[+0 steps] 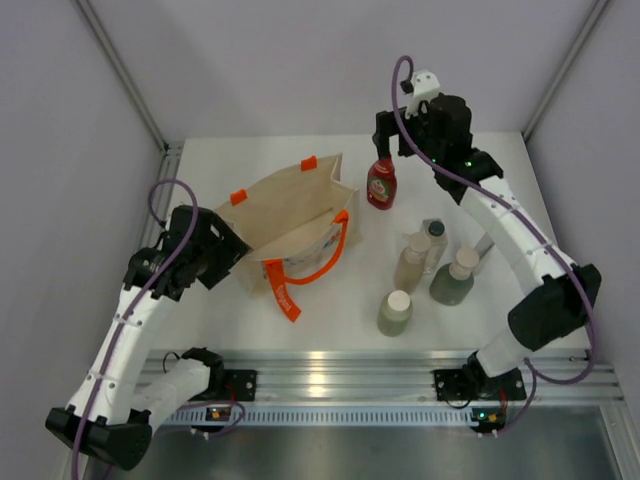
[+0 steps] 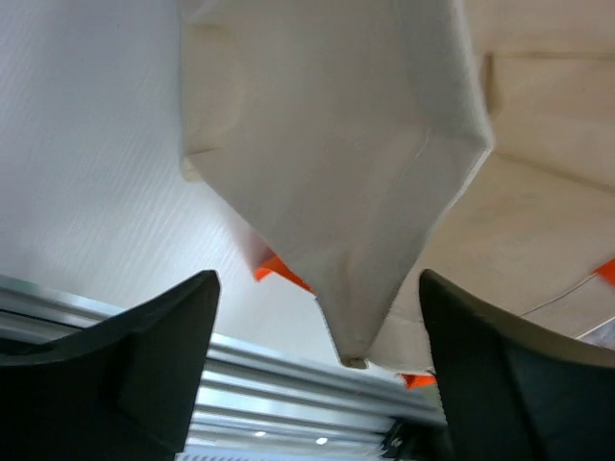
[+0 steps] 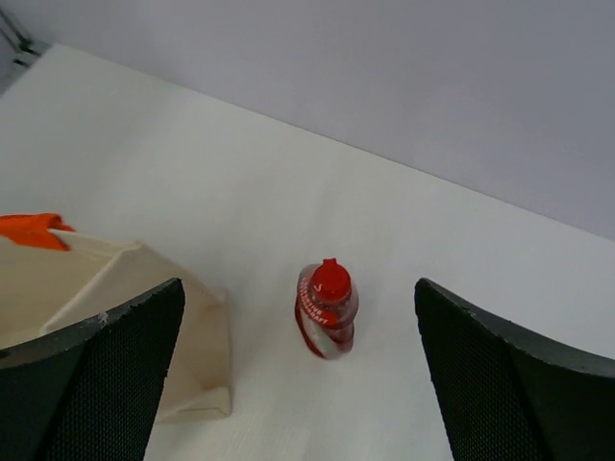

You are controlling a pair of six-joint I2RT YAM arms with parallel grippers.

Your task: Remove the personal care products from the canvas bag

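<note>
The canvas bag [image 1: 285, 215] stands on the table with its mouth open upward and one orange handle [image 1: 322, 262] spread in front. Four bottles stand right of it: tan [image 1: 411, 262], clear-grey with a dark cap [image 1: 434, 238], grey-green [image 1: 453, 278] and pale green [image 1: 395, 313]. A red-capped bottle [image 1: 381, 183] stands behind them. My left gripper [image 1: 232, 252] is open at the bag's left end; a bag corner [image 2: 356, 317] hangs between its jaws [image 2: 317, 288]. My right gripper [image 1: 392, 140] is open and empty above the red bottle [image 3: 327, 309]; the bag's far corner [image 3: 144, 327] shows at its left.
An aluminium rail [image 1: 330, 375] runs along the table's near edge, and also shows in the left wrist view [image 2: 144, 336]. Grey walls enclose the back and sides. Bare white table [image 1: 250, 160] lies behind the bag.
</note>
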